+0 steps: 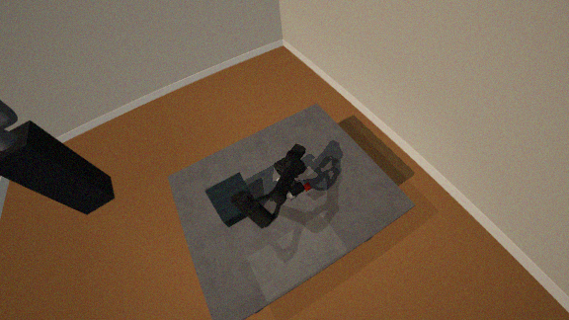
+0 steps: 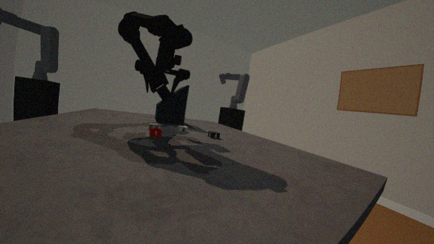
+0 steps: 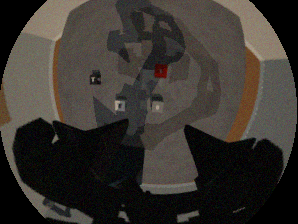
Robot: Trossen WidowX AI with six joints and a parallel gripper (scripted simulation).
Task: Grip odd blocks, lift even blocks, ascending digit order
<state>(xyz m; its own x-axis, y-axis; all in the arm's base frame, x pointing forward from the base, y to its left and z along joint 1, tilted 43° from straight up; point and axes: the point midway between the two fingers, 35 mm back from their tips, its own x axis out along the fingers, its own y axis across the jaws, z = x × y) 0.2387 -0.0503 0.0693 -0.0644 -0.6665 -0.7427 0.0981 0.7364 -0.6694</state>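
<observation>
My gripper [image 2: 160,92] [image 3: 157,125] is open and empty, high above the table, its fingers pointing down. A red block [image 1: 307,187] [image 2: 155,132] [image 3: 160,71] sits farthest ahead in the wrist view. A light grey block [image 3: 157,105] is nearest the space between the fingertips in that view; in the exterior view it is mostly behind the red one. A white block [image 2: 182,129] [image 3: 120,105] lies left of it in the wrist view. A black block [image 2: 214,134] [image 3: 95,78] is farthest left there; the arm hides it in the top view. The printed digits are too small to read surely.
The grey table [image 1: 341,133] [image 2: 94,196] carries the arm's dark base block [image 1: 224,198] [image 2: 173,107] behind the blocks. The arm's shadows fall across the blocks' area. Other arms on dark pedestals [image 2: 35,99] [image 2: 231,118] stand beyond the table.
</observation>
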